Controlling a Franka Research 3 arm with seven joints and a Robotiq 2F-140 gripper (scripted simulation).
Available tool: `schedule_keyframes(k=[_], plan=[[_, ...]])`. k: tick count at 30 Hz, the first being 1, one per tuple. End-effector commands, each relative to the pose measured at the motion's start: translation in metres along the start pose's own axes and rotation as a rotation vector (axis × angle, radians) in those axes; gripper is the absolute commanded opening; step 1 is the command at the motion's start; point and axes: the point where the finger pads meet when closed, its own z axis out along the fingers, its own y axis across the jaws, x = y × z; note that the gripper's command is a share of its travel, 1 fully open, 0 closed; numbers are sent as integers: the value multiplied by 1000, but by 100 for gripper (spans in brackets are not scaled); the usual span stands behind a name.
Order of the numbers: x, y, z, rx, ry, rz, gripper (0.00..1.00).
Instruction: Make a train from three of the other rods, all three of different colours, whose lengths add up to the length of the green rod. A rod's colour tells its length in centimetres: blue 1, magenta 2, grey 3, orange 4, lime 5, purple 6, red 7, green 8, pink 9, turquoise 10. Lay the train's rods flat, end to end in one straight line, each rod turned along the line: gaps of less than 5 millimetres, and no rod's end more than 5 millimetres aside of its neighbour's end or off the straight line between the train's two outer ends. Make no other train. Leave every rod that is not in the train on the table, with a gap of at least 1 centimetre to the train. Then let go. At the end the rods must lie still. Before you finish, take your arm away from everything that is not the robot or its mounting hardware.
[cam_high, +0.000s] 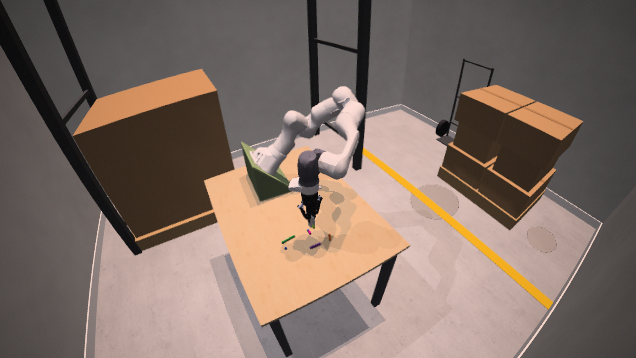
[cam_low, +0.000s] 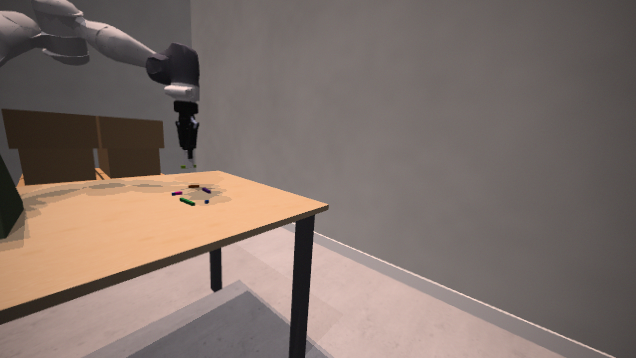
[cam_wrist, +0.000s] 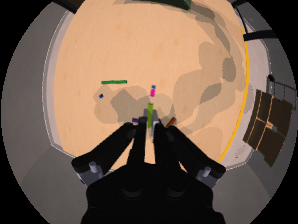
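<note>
Going by the top view, we see on the left of the group a small, dark blue rod (cam_high: 285, 248) (cam_low: 206, 202) (cam_wrist: 101, 96), a stubby piece lying on the table (cam_high: 240, 210) (cam_low: 125, 225) (cam_wrist: 85, 55). Just farther off lies the green rod (cam_high: 288, 239) (cam_low: 187, 201) (cam_wrist: 114, 82), long, straight and evenly coloured. To its right we find the short, bright magenta rod (cam_high: 309, 232) (cam_low: 178, 193) (cam_wrist: 153, 93), with a second blue rod (cam_low: 173, 194) (cam_wrist: 153, 87) end to end with it. Above the table, our claw (cam_high: 311, 221) (cam_low: 190, 161) (cam_wrist: 149, 115) is closed narrowly on the lime rod (cam_high: 313, 227) (cam_low: 183, 167) (cam_wrist: 150, 111), yellowish green and raised, both ends jutting past the fingertips. The dark purple rod (cam_high: 315, 246) (cam_low: 206, 190) (cam_wrist: 135, 120) lies nearer us, and farthest right is the brownish orange rod (cam_high: 330, 237) (cam_low: 193, 186) (cam_wrist: 171, 122), well apart from the green one.
</note>
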Motion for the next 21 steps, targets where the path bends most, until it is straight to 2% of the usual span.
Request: schedule_keyframes(k=[1, 12, 21], plan=[[0, 0, -1, 4, 0, 79, 3], [0, 0, 2, 4, 1, 82, 3], [-1, 1, 28, 5, 1, 85, 3]])
